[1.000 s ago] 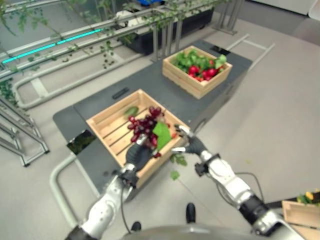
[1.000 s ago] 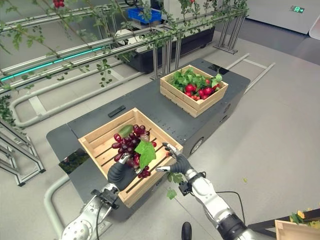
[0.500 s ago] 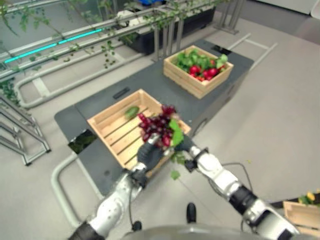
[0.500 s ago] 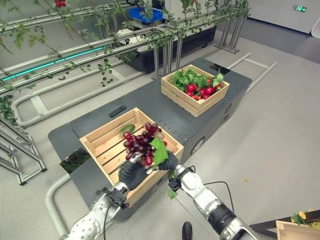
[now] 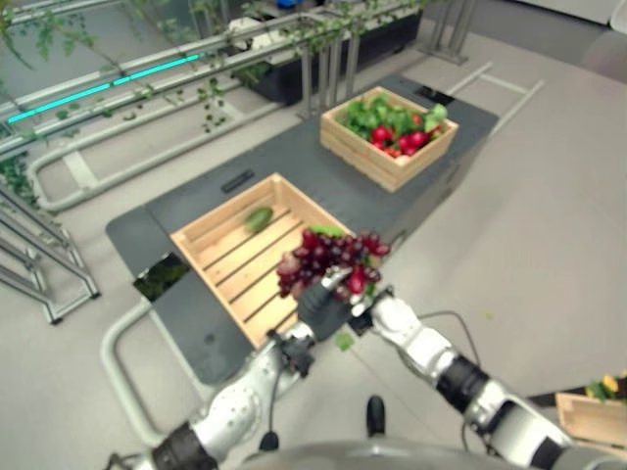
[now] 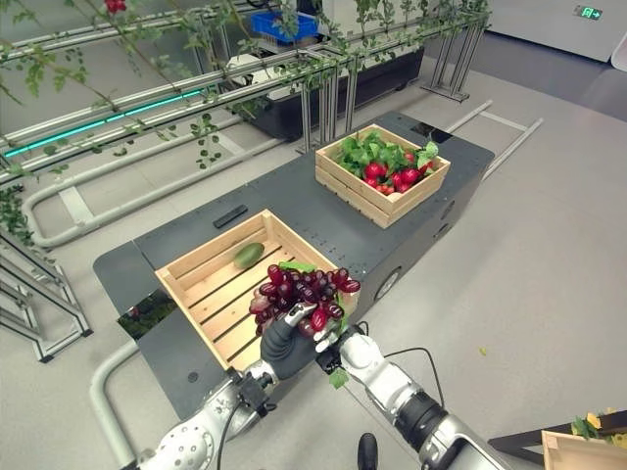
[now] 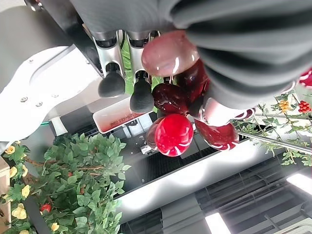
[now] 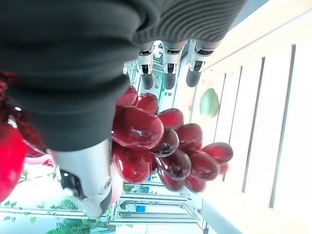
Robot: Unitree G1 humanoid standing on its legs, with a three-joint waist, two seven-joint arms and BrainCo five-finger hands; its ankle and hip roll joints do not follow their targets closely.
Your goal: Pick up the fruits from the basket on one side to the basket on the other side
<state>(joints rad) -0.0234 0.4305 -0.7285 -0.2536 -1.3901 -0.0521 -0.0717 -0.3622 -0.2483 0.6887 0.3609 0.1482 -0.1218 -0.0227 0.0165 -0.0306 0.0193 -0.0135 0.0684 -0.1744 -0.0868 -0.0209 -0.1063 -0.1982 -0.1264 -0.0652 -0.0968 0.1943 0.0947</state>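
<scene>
Right eye view: we hold the dark red grape bunch (image 6: 306, 292) in our left hand (image 6: 284, 345), right hand (image 6: 338, 345) open beside it, above the near wooden slatted crate's (image 6: 196, 262) right corner. The far wooden crate of greens and red fruit (image 6: 381, 172) lies beyond, rightward. Our fingertips are mostly hidden under the grapes.

A green illuminated exit sign (image 6: 588, 13) sits on the far wall. A white label (image 7: 119, 120) past the left hand's fingers carries print too small to read.
</scene>
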